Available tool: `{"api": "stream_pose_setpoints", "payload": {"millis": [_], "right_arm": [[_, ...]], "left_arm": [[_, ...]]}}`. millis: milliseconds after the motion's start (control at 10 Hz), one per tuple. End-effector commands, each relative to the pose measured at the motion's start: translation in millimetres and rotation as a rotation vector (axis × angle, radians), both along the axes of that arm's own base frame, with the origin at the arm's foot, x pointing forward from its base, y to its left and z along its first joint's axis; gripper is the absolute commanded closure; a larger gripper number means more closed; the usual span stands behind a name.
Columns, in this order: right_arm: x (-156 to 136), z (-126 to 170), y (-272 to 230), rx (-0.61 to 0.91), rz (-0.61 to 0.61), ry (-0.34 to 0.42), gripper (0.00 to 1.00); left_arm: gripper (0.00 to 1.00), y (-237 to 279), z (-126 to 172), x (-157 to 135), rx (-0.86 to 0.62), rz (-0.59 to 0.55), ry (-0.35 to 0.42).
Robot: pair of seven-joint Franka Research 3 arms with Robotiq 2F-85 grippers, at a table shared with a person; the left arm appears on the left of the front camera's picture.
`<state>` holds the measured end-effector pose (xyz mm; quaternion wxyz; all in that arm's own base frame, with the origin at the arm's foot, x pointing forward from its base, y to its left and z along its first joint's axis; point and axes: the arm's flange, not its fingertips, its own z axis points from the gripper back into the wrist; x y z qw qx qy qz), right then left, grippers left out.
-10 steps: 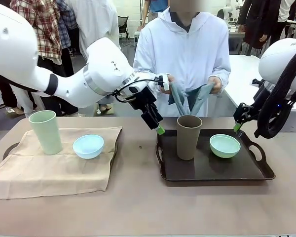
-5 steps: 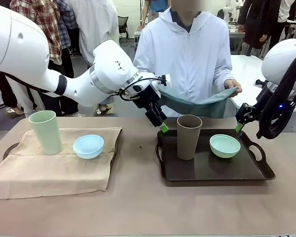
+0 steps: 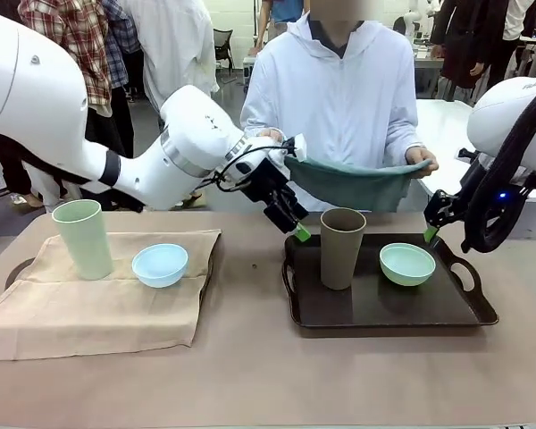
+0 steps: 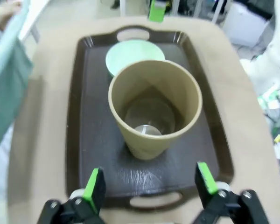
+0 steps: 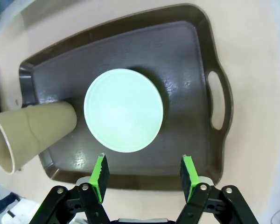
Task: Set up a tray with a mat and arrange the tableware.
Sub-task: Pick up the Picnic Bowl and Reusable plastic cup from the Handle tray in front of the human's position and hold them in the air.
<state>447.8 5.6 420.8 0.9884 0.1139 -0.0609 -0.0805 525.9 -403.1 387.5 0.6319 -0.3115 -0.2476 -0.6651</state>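
Note:
On the dark tray [image 3: 464,308] at the right stand a brown tumbler [image 3: 342,248] and a mint green bowl [image 3: 407,264]. My left gripper [image 3: 297,231] hangs open just left of the tumbler, over the tray's left rim. In the left wrist view the tumbler [image 4: 154,107] stands ahead of the open gripper [image 4: 150,184], with the bowl [image 4: 130,53] behind it. My right gripper [image 3: 431,234] is open above the tray's far right side; below it [image 5: 144,172] lies the bowl [image 5: 123,115]. A person holds a teal mat [image 3: 357,183] stretched out behind the tray.
At the left, a beige mat [image 3: 98,308] covers a second tray [image 3: 18,268] and carries a pale green tumbler [image 3: 82,238] and a light blue bowl [image 3: 160,264]. Bare table lies between the two trays and along the near edge.
The person has spread the bunched teal mat out wide between both hands. My left gripper has edged down and right toward the brown tumbler. The right gripper has barely moved.

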Motion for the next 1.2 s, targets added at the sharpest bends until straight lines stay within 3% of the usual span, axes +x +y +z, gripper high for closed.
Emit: {"api": "stream_pose_setpoints", "payload": {"millis": [0,300,600,1100], "right_arm": [[21,-15,-6,-0.031,0.017,-0.029,0.2],[36,-30,-9,-0.109,0.04,-0.08,0.2],[40,-51,-6,-0.149,0.069,-0.06,0.2],[46,-73,3,-0.13,0.097,-0.065,0.2]], "left_arm": [[0.0,29,-32,-12,-0.17,0.014,-0.029],[0.0,32,-58,-4,-0.258,-0.001,-0.056],[0.0,12,-82,-2,-0.312,-0.03,0.013],[0.0,-24,-78,-3,-0.343,-0.084,-0.045]]}}
